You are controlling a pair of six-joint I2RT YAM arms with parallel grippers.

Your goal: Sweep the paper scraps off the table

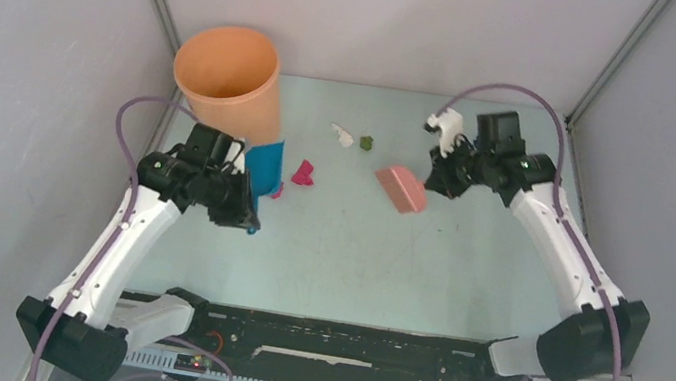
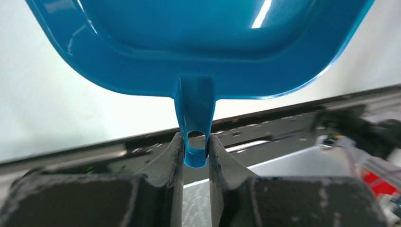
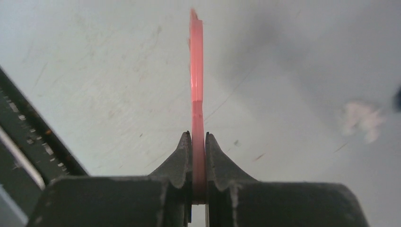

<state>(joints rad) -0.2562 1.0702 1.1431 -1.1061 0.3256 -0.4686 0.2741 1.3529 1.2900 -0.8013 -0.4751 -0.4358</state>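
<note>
My left gripper point(image 1: 246, 205) is shut on the handle of the blue dustpan point(image 1: 265, 172); the left wrist view shows the handle point(image 2: 195, 142) pinched between my fingers. A magenta scrap point(image 1: 303, 173) lies just right of the dustpan, with a small magenta bit point(image 1: 276, 191) at its edge. A white scrap point(image 1: 343, 136) and an olive green scrap point(image 1: 368, 141) lie farther back on the table point(image 1: 335, 251). My right gripper point(image 1: 439, 180) is shut on the pink brush point(image 1: 401, 188), seen edge-on in the right wrist view point(image 3: 196, 94). A blurred pale scrap point(image 3: 361, 118) shows there.
An orange cup-shaped bin point(image 1: 231, 81) stands at the back left, right behind the dustpan. Grey walls and metal rails border the table. A black rail point(image 1: 332, 336) runs along the near edge between the arm bases.
</note>
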